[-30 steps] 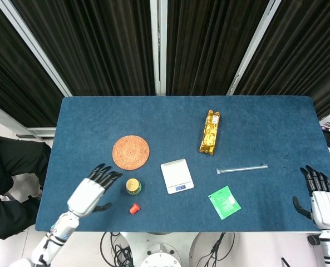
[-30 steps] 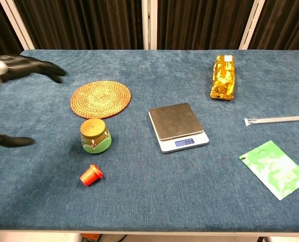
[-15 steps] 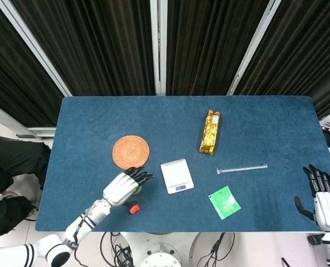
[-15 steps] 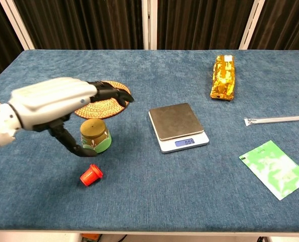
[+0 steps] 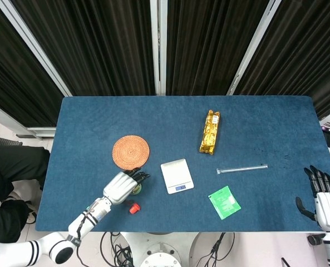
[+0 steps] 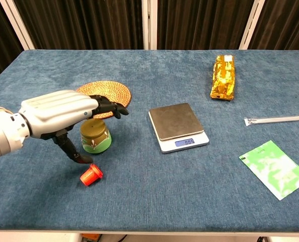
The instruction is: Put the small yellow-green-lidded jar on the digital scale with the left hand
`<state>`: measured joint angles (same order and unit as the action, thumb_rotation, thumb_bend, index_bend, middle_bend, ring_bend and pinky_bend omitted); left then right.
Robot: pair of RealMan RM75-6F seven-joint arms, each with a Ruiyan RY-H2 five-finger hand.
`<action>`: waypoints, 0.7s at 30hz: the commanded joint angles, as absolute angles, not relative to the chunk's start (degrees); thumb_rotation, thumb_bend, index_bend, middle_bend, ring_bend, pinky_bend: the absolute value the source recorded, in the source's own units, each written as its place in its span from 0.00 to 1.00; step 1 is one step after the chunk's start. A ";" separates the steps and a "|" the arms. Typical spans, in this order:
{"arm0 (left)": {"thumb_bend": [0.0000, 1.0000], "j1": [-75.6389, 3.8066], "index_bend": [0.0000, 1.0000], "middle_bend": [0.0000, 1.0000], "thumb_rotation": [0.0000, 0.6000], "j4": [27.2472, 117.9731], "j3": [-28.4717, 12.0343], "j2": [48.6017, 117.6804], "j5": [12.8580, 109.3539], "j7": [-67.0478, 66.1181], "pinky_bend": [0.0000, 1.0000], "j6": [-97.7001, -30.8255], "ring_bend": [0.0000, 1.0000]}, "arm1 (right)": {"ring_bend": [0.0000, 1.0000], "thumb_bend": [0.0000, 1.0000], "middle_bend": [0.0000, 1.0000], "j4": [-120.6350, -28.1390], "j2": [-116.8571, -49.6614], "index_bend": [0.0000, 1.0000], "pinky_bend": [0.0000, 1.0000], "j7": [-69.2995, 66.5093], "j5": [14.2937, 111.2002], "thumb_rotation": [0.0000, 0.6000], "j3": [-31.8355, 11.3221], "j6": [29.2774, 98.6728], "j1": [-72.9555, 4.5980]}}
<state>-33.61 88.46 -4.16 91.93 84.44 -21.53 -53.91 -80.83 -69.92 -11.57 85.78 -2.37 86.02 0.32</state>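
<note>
The left robot hand [image 6: 63,113] hangs over the front-left part of the blue worktop [image 6: 154,201]. Its fingers [image 6: 109,107] are spread and reach forward above the small yellow-green-lidded jar [image 6: 95,136], while the thumb [image 6: 71,149] points down on the jar's near-left side. No finger visibly touches the jar; the robot hand is wide and holds nothing.

The jar stands upright on the worktop, directly beneath the fingers and between fingers and thumb. In the head view the left robot hand [image 5: 120,188] covers most of the jar [image 5: 136,189]. Judged from this, the jar already lies inside the hand's span, so the grasp calls for lowering and closing rather than further travel.

A woven round mat [image 6: 108,92] lies just behind the jar. A small red cap [image 6: 91,174] lies near the jar's front-left, close to the thumb tip; a closing thumb could nudge it.

The digital scale [image 6: 178,126] sits to the right of the jar, apart from it, with its display facing the front edge. The carry therefore runs rightward across a bare strip of worktop.

Further right lie a gold wrapped bar [image 6: 224,77], a clear straw-like tube [image 6: 278,120] and a green sachet [image 6: 274,169].

The right robot hand [image 5: 322,198] rests at the far right edge, fingers apart, empty, and well away from the jar. The left robot hand is clearly the nearer.
</note>
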 commanded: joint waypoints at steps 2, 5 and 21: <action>0.13 -33.71 0.21 0.28 1.00 88.20 -3.76 92.03 83.82 -22.43 0.49 -54.55 0.21 | 0.00 0.30 0.00 -81.00 -69.88 0.00 0.00 -11.39 85.99 1.00 -2.32 86.09 0.27; 0.15 -33.87 0.26 0.34 1.00 87.64 -3.51 92.48 83.44 -23.47 0.53 -54.87 0.26 | 0.00 0.30 0.00 -81.15 -69.86 0.00 0.00 -11.25 86.05 1.00 -2.34 86.23 0.29; 0.20 -36.35 0.46 0.48 1.00 87.83 -6.07 94.52 85.48 -20.91 0.68 -58.66 0.45 | 0.00 0.30 0.00 -80.35 -70.21 0.00 0.00 -11.70 85.56 1.00 -2.44 85.76 0.24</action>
